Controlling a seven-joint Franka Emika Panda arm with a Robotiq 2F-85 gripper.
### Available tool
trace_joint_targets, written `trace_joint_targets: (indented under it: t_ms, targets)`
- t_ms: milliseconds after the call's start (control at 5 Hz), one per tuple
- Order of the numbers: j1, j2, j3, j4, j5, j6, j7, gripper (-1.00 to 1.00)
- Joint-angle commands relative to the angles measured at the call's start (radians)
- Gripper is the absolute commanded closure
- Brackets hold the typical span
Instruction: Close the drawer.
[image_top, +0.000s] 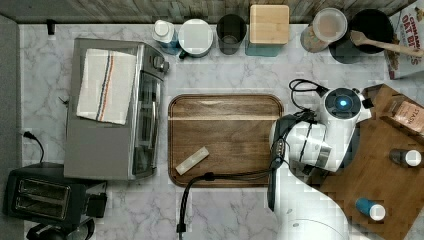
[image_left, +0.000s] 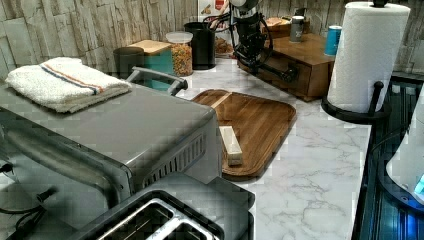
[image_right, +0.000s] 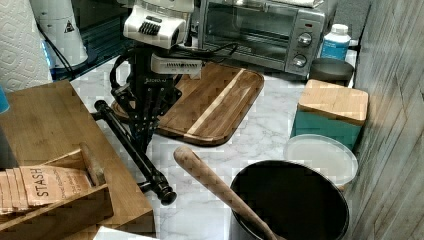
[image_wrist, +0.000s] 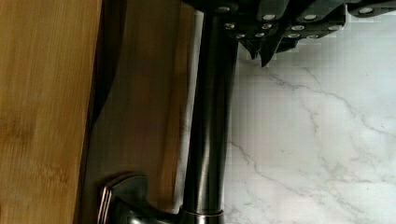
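Looking across the views, we see the gripper (image_right: 141, 142) down at the dark bar handle (image_right: 131, 150) of the drawer (image_left: 292, 75), fingers (image_wrist: 266, 44) right at the bar in the wrist view. We cannot tell whether they are clenched on the bar or loose. The drawer sits in the wooden cabinet (image_top: 380, 170) at the top view's right, its front looking flush with the cabinet side in the left view, handle standing out toward the marble counter (image_top: 235, 210). On the cabinet top we note a tea box (image_right: 40, 185) and small bottles (image_top: 371, 208). The round-cornered wooden tray (image_top: 225, 135) lies just beside the arm at the top view's centre, a pale block (image_top: 192, 160) on it. A toaster oven (image_top: 115, 110) with a folded towel (image_top: 106, 85) stands at the top view's left.
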Motion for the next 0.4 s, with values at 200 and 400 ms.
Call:
trace_joint_targets:
  t_ms: [200,400]
  targets:
    - [-0.149,-0.023,-0.177,0.046,-0.03,0.002,0.01,1.0]
    - [-0.147,-0.023,-0.179,0.045,-0.029,0.002,0.009,1.0]
